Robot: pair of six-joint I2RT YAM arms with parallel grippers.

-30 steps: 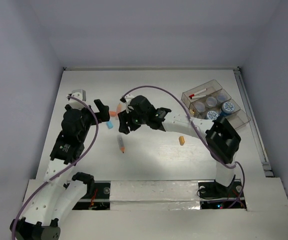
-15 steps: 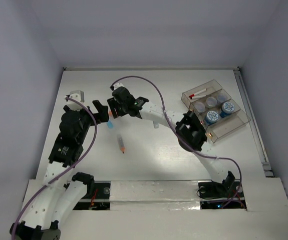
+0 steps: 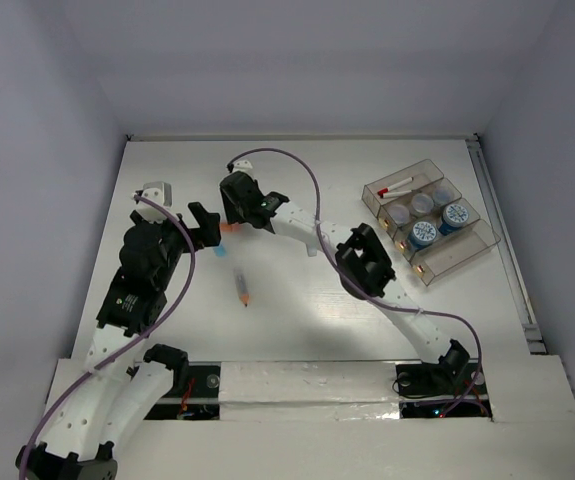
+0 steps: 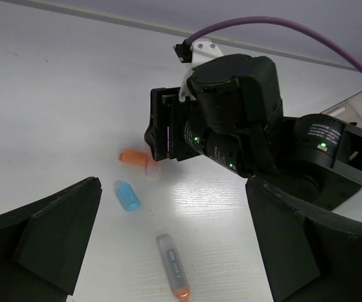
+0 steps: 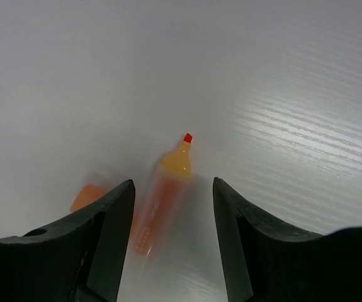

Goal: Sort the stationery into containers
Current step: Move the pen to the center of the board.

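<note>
The orange marker (image 5: 163, 198) lies flat on the bench (image 5: 281, 75), upper left of centre in the overhead view and well apart from the divided tray (image 3: 464, 250) at upper right. The right fingers (image 5: 102, 242) stand apart on either side of it, gripping nothing.

It sits at a slant between them, tapered nib up the frame. Closing now might pinch it askew, and the round barrel could roll or squirt free. A small orange piece (image 5: 87, 195) just beside it could get knocked. The left fingers (image 4: 55, 233), also apart and empty, hover near, over a short light-blue stick (image 4: 127, 195), so the arms could clash.

The wrist view is smeared. I can't tell how high the right fingers are, and one finger half hides the orange piece.
</note>
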